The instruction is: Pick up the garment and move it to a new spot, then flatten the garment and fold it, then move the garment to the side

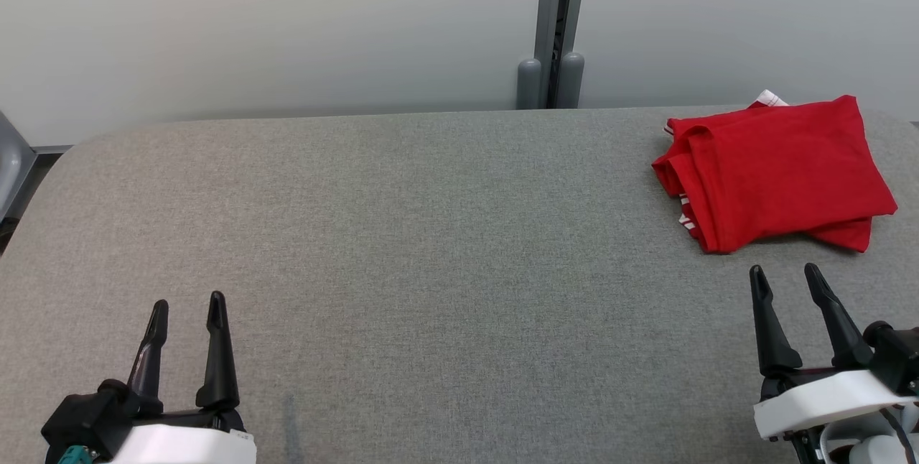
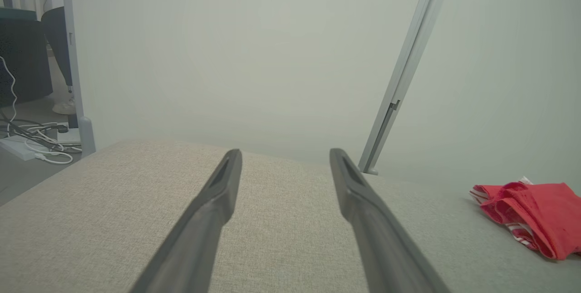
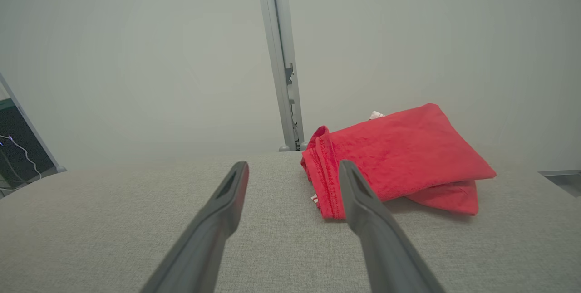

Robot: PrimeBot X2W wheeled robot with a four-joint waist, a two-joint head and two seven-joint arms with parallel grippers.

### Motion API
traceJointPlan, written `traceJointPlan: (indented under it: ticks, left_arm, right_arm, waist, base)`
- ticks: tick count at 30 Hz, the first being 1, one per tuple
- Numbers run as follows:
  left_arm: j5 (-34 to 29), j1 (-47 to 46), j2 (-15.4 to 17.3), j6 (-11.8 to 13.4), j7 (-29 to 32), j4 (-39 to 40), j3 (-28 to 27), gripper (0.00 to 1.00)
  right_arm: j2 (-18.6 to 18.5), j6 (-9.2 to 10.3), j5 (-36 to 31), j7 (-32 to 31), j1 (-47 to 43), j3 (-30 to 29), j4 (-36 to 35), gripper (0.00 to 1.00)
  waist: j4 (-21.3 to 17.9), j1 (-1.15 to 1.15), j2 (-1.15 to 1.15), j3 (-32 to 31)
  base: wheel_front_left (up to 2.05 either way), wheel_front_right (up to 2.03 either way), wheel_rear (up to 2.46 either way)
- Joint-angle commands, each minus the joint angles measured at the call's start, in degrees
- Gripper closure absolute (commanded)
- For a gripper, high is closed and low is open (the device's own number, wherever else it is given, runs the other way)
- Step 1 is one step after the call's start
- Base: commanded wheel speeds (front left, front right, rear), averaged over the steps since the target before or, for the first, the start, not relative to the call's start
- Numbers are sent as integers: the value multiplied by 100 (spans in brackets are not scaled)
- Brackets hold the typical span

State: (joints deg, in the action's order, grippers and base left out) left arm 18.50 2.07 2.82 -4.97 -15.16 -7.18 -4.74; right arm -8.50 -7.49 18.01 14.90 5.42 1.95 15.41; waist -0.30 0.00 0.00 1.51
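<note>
The garment [image 1: 775,169] lies folded at the upper right of the head view, set aside on the table [image 1: 431,234]. We hold our left end effector [image 1: 188,300] and right end effector [image 1: 784,268] spread and empty at the frame's bottom, apparently because the folding is finished.

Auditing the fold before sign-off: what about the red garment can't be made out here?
Head view: red garment folded, inner layers hidden; type unclear.
Head view: white tag too small to read.
Left wrist view: garment cut by right edge.
Right wrist view: right pincer covers its hem.
</note>
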Motion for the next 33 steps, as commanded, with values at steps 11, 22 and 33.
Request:
traceJointPlan:
  ticks: [11,22,33]
  left_arm:
    - [-87,-44,19,51,-3,-61,28,0]
    - [-209,-62,20,-10,-3,-181,89,0]
    - [-157,-105,21,-54,-3,-319,126,0]
  right_arm:
    - [41,-2,-54,25,-15,-63,-69,0]
    - [100,-2,-73,26,3,-52,7,0]
    - [69,-2,-47,26,33,-9,100,0]
  waist:
    - [2,0,0,14]
    - [-23,0,0,-10]
    - [-43,0,0,-34]
  base:
    - [0,0,0]
    - [0,0,0]
    - [0,0,0]
